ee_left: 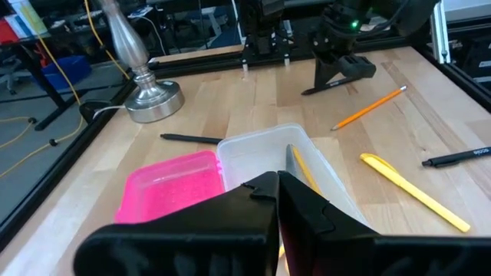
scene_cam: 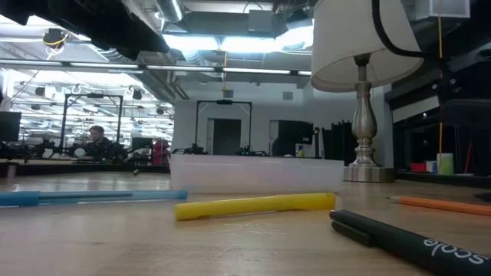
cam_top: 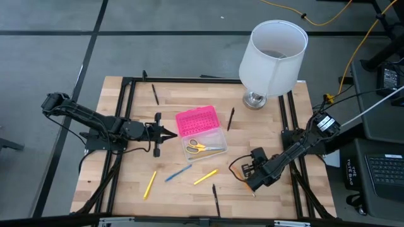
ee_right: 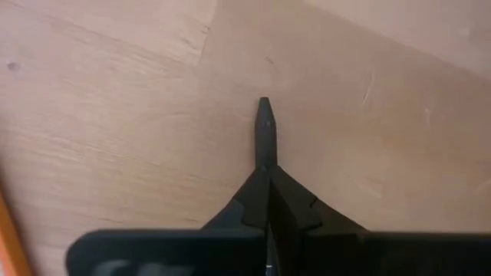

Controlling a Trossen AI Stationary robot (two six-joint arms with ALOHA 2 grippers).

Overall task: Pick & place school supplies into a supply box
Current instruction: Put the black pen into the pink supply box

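High view: left gripper (cam_top: 170,133) is closed and empty, sitting just left of the box (cam_top: 205,146). The pink lid (cam_top: 197,120) is flipped open, toward the lamp (cam_top: 271,57). Yellow scissors (cam_top: 197,147) lie in the clear base. Loose on the table (cam_top: 126,170): yellow pen (cam_top: 149,184), blue pen (cam_top: 178,173), second yellow pen (cam_top: 205,177), black pen (cam_top: 216,200) at the near edge, black pen by the box (cam_top: 231,118), and a far black pen (cam_top: 155,94). Right gripper (cam_top: 251,184) is low on the table, right of the box and well apart from it.

Low view: the left gripper shows at the top left. Blue pen (scene_cam: 84,198), yellow pen (scene_cam: 257,204), black pen (scene_cam: 414,241) and an orange pencil (scene_cam: 441,204) lie in front of the box base (scene_cam: 257,175). Lamp (scene_cam: 360,46) stands at the right. A person (scene_cam: 96,142) sits far behind.

Left wrist view: fingers are together (ee_left: 276,188) over the open box (ee_left: 268,153), with the lid (ee_left: 173,188) beside it and the scissors (ee_left: 303,169) inside. The right gripper (ee_left: 337,73) is down on the wood, with the orange pencil (ee_left: 368,107) near it.

Right wrist view: right gripper (ee_right: 266,192) is clamped on a thin held pen (ee_right: 265,130), black, with its tip sticking out past the fingers close over the wood. The orange pencil (ee_right: 8,230) is at the frame edge.
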